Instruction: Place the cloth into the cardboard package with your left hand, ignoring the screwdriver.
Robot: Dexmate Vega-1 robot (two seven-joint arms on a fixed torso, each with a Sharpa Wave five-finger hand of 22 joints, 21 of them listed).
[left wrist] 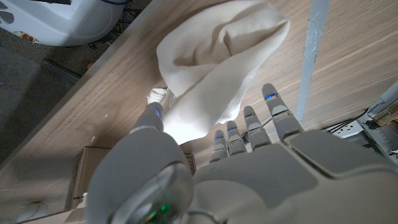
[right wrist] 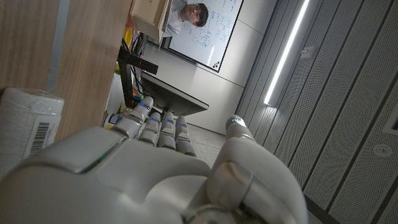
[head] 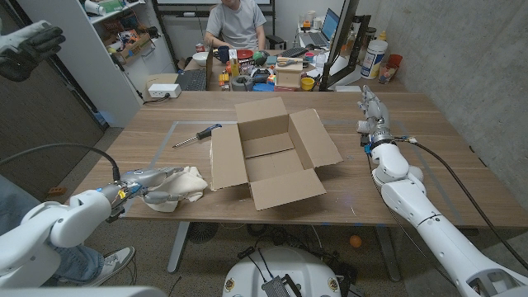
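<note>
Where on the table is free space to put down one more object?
The table is bare between the cardboard package and the right hand, and along the far edge behind the package. It is crowded on the left, where the screwdriver, cloth and left hand lie.

You get bright, even indoor light; the open brown cardboard box (head: 268,154) casts only a soft shadow. A long white ceiling light strip (right wrist: 286,53) glares in your right wrist view, and your near grey right hand looks blurred.

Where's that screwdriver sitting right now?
In the head view the screwdriver lies on the wooden table on the robot's left side, just beyond the left flap of the open cardboard package and farther back than the cloth.
</note>
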